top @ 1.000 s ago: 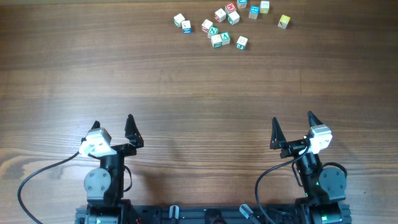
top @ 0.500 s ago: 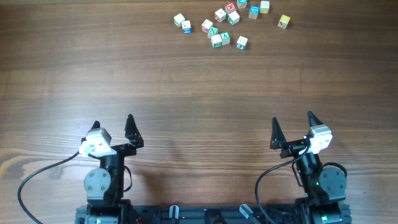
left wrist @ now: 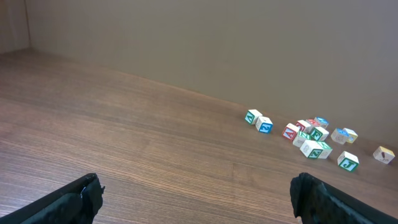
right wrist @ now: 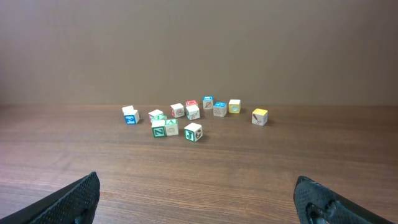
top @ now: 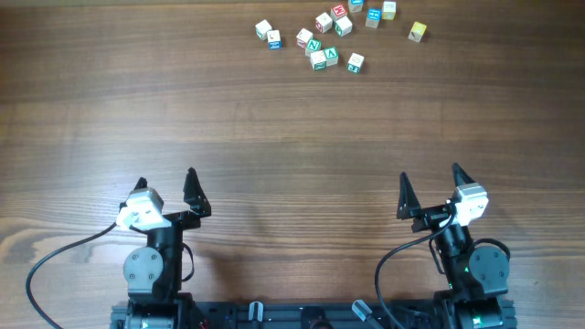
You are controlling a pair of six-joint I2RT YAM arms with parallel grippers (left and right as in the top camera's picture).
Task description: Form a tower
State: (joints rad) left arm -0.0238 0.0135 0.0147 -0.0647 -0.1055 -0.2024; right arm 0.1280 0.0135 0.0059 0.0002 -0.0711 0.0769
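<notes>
Clearly the loose cubes sit far across the table, slightly nearer the right gripper (top: 428,190) (both it and the left gripper (top: 164,187) gape, empty).

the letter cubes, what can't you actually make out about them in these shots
- Letters: too small to read on the letter cubes in the overhead view, and blurred at that distance in both wrist views.
- Tower: none to make out; the green-marked cubes sit side by side on the table.
- Far faces: each cube hides its own back side.
- Claws: only the fingertips show, cut off by the wrist views' lower edge.
</notes>
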